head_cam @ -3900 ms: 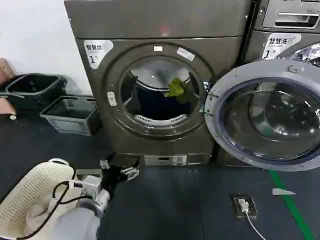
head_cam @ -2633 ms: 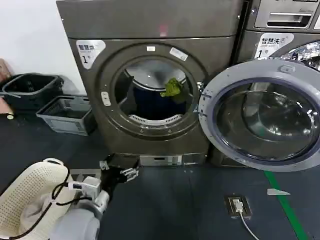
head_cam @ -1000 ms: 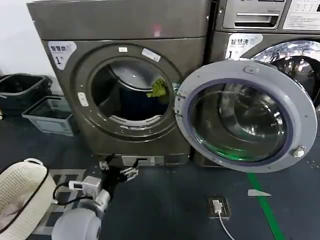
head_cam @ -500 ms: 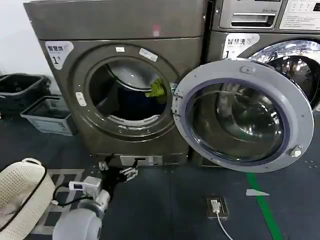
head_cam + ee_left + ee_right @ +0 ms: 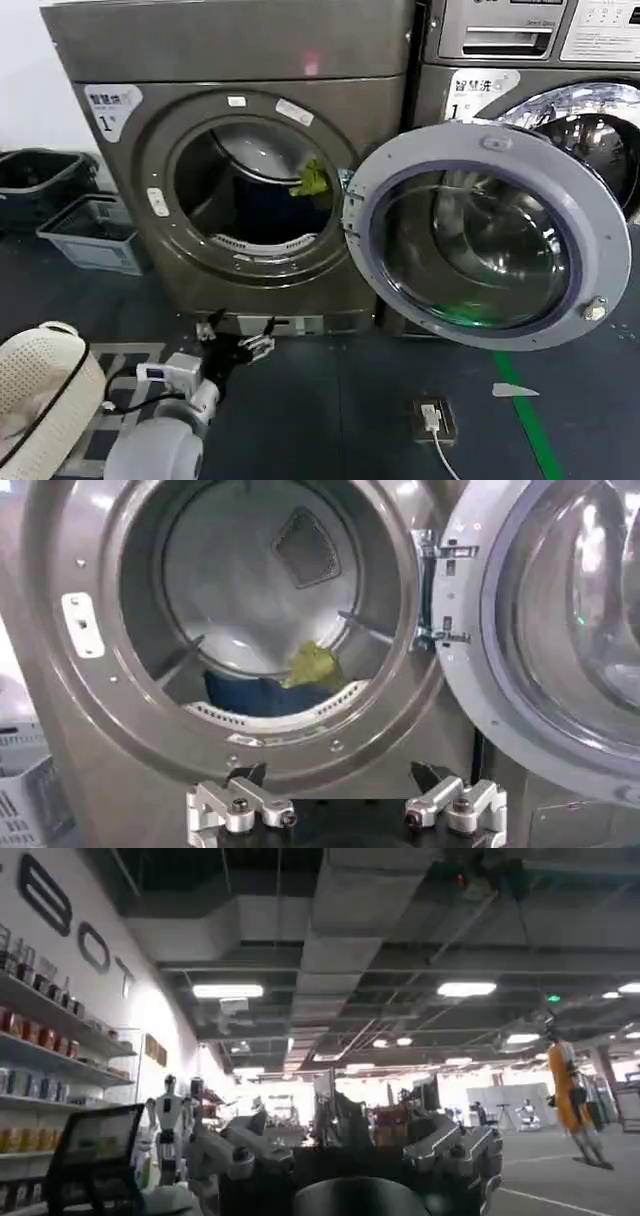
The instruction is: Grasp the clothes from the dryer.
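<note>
Item: my left gripper [image 5: 345, 810], fingers wide and empty, now nearer the dryer [image 5: 250, 60] than a moment ago, clothes [image 5: 313, 665] ahead and above inside the drum, reach pending; right gripper [image 5: 350, 1158] idle, fingers apart.

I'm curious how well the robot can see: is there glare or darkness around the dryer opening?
Head view: the dryer drum is shadowed, but the yellow-green cloth stands out brightly; the open door glass carries reflections. Left wrist view: the drum's back wall is well lit, the left gripper is open below. Right wrist view: bright ceiling lamps in a dim hall.
</note>
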Tool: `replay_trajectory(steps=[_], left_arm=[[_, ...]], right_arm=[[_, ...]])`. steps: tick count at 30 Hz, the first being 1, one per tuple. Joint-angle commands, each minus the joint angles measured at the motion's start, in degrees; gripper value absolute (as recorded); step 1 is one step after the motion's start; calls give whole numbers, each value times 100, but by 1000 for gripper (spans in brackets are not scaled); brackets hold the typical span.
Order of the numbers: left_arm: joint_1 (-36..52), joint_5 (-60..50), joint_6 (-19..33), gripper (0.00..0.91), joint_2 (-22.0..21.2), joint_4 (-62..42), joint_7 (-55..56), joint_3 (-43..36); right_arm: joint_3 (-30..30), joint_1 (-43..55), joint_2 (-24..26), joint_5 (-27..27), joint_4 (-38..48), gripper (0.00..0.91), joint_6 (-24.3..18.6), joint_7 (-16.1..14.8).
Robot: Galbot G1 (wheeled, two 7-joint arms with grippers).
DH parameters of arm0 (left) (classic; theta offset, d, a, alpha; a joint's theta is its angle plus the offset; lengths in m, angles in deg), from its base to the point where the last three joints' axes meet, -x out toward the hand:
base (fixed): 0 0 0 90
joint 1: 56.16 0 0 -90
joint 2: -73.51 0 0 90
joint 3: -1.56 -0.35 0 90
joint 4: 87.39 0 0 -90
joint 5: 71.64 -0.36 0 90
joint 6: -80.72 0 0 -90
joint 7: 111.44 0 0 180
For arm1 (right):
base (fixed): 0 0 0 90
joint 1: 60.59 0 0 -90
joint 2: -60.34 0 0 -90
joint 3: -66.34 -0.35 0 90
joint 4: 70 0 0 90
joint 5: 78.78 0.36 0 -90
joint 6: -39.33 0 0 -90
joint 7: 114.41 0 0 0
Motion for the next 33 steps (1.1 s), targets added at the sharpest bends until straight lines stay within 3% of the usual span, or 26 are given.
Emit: replay_trajectory(steps=[1,33], left_arm=[[-21,15,-281,907,2,23,-6,-2],[-74,60,-281,907,7,24,11,36]], right_arm=[[0,3,-3,6,7,907,-9,2],[11,-30,-93,39,-47,907,-11,-7]])
